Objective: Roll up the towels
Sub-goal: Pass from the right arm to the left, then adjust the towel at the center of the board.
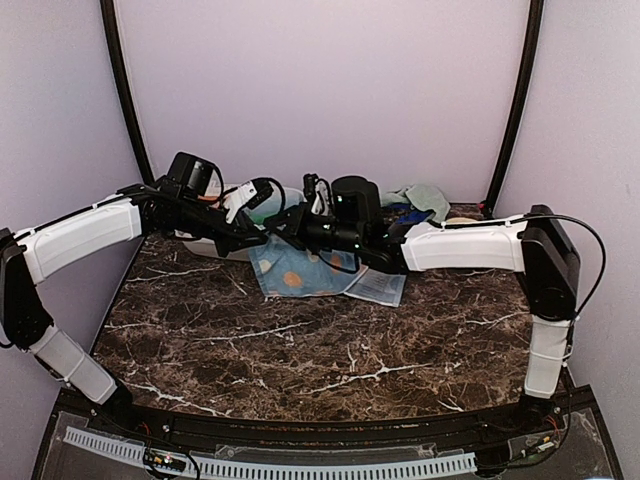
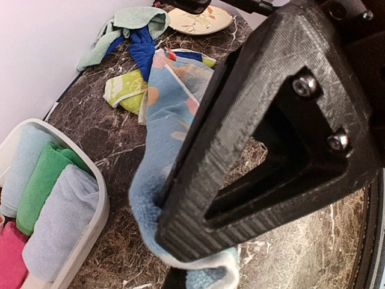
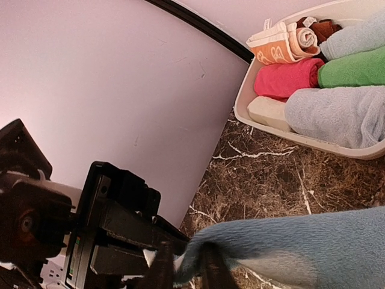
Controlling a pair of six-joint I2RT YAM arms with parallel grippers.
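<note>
Dark marble tabletop (image 1: 300, 360), lilac walls on three sides. At rear centre, light-blue towel (image 2: 165, 120) with orange spots, near end raised off the marble, far end lying against the yellow-green towel (image 2: 123, 90), with dark blue towel (image 2: 141, 51) and mint towel (image 2: 129, 18) heaped beyond. Jaws of left gripper (image 2: 180, 259) pressed together, pinching the raised edge. Jaws of right gripper (image 1: 312, 215), close beside at the same towel, slightly apart.

Step in hand, as judged: securing one edge before rolling.

1. Confirm two grips on the same edge, set apart, before any further lift.
2. Draw the cloth clear of the heap; lay flat on bare marble.
3. Smooth out folds first. Avoid a slack start: loose roll likely.
4. Keep both ends level while turning.
5. Stay clear of white tub (image 2: 103, 205) holding finished rolls (image 2: 60, 229).
</note>
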